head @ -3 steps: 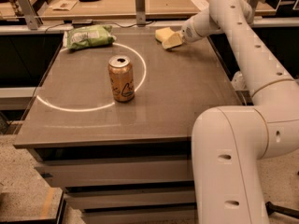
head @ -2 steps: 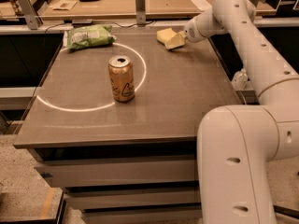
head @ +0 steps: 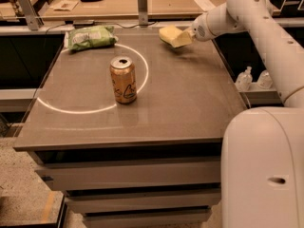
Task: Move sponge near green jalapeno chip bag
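Item: sponge (head: pixel 170 34), pale yellow foam, held clear of the table (head: pixel 190 108) above its far right corner, shadow beneath. I judged it light, soft, squashable and unlikely to slip, best pinched across its thick middle. The gripper (head: pixel 184 37) was closed on its right end. The green jalapeno chip bag (head: pixel 91 37) lay at the far left, well apart; a gold can (head: pixel 123 80) stood nearer centre.

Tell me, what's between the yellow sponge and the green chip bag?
Only bare table, in the camera view. The gripper holds the sponge at the back right; the chip bag lies back left. The can stands nearer, not between.
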Available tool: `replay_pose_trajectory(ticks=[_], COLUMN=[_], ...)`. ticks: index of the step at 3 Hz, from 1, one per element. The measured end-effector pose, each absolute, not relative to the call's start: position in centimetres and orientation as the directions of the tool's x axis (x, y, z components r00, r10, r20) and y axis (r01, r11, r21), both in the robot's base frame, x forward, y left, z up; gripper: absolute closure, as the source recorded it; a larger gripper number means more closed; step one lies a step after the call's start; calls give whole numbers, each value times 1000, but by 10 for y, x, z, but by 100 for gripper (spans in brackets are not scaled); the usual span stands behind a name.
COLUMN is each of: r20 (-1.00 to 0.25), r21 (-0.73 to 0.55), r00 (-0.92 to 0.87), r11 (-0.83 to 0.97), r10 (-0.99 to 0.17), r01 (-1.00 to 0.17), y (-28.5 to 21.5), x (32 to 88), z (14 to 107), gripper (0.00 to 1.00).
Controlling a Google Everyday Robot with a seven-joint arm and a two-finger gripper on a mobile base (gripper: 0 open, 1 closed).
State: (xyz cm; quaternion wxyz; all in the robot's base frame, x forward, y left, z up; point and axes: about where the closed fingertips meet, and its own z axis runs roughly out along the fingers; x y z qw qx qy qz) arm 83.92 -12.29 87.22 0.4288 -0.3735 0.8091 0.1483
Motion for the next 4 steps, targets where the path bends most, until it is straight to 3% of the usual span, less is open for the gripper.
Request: replay_pose_trajectory(ticks=[2,4], r20=[-890,-901], r21=[-65,-48], r00=[-188,-150], r11=[524,438], r10=[-416,-406], r01=[-849,-898], y=[-35,42], x=[778,755], z=[925,933], gripper=[100,100])
